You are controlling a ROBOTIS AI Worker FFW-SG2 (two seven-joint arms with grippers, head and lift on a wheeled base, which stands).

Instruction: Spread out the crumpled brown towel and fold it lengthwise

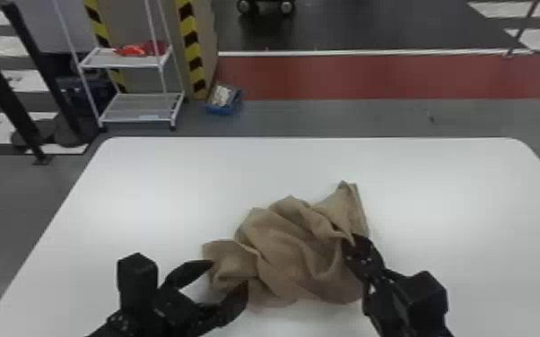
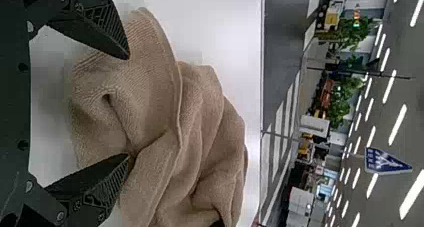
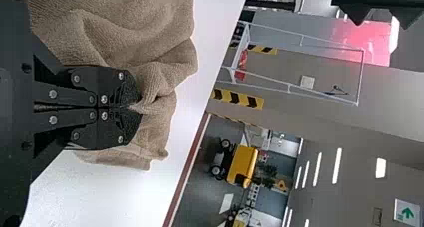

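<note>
The brown towel [image 1: 285, 242] is pinched in the closed right gripper [image 3: 134, 107], likely as anchor, and straddled by the widely spread, empty left gripper [image 2: 129, 107], apparently for grasping.

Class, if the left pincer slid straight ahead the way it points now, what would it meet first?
Probably the brown towel's near left part, already between the spread tips of the left pincer; exact depth is unclear.
</note>
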